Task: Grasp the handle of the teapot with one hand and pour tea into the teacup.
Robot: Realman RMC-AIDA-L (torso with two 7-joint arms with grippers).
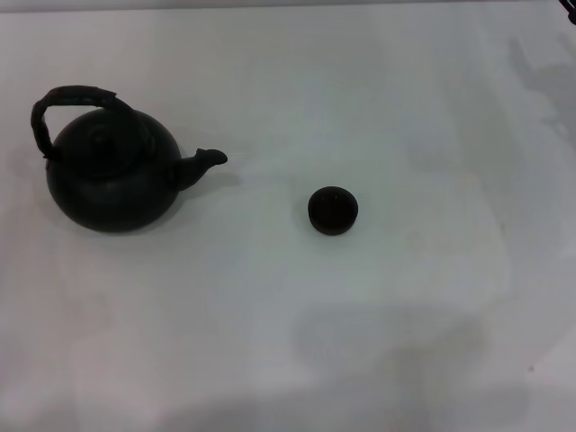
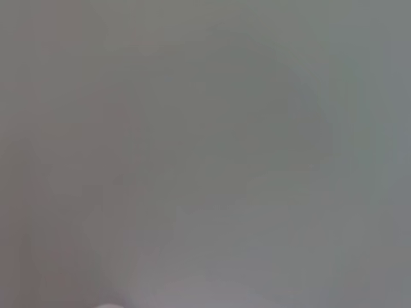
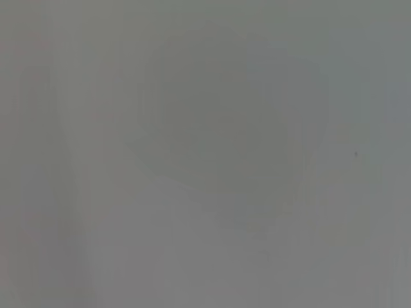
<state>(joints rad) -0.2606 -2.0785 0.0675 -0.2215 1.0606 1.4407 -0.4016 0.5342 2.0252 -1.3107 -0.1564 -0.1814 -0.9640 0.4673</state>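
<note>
The teapot [image 1: 112, 180], round and dark green-black, stands upright on the white table at the left in the head view. Its short spout [image 1: 205, 162] points right toward the teacup. The rough dark-brown handle [image 1: 67, 101] arches over its lid. The teacup [image 1: 333, 210], small, round and black, stands upright near the middle of the table, a short gap to the right of the spout. Neither gripper shows in any view. Both wrist views show only plain grey surface.
The white table [image 1: 288, 342] spreads all around the pot and cup. Faint shadows lie at the front middle [image 1: 387, 346] and at the far right [image 1: 549, 90]. A dark sliver shows at the top right corner [image 1: 569, 7].
</note>
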